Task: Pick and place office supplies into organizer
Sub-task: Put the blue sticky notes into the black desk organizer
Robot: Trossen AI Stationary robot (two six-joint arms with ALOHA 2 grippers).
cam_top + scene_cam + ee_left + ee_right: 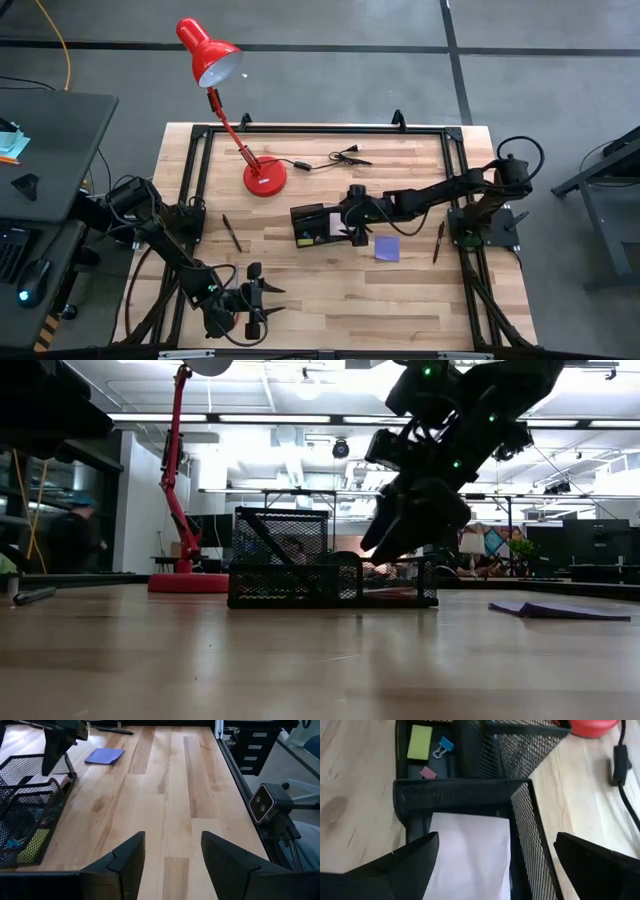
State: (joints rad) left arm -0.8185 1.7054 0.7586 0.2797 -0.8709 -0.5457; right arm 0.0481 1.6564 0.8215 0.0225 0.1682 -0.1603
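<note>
The black mesh organizer (312,224) stands mid-table. My right gripper (356,226) hovers open just above its right end (415,525), fingers spread to either side of the pale pink pad (470,852), which lies flat in an end compartment. The purple pad (387,249) lies on the table right of the organizer (105,756). One black pen (232,232) lies left of the organizer, another (438,242) toward the right edge. I cannot make out the scissors. My left gripper (172,860) waits open near the table's near edge (255,300).
The red lamp's base (265,178) stands behind the organizer, and its black cable with plug (335,158) trails to the right. A yellow-green pad (420,742) and small clips (442,747) lie in another compartment. A black frame (300,130) rims the table.
</note>
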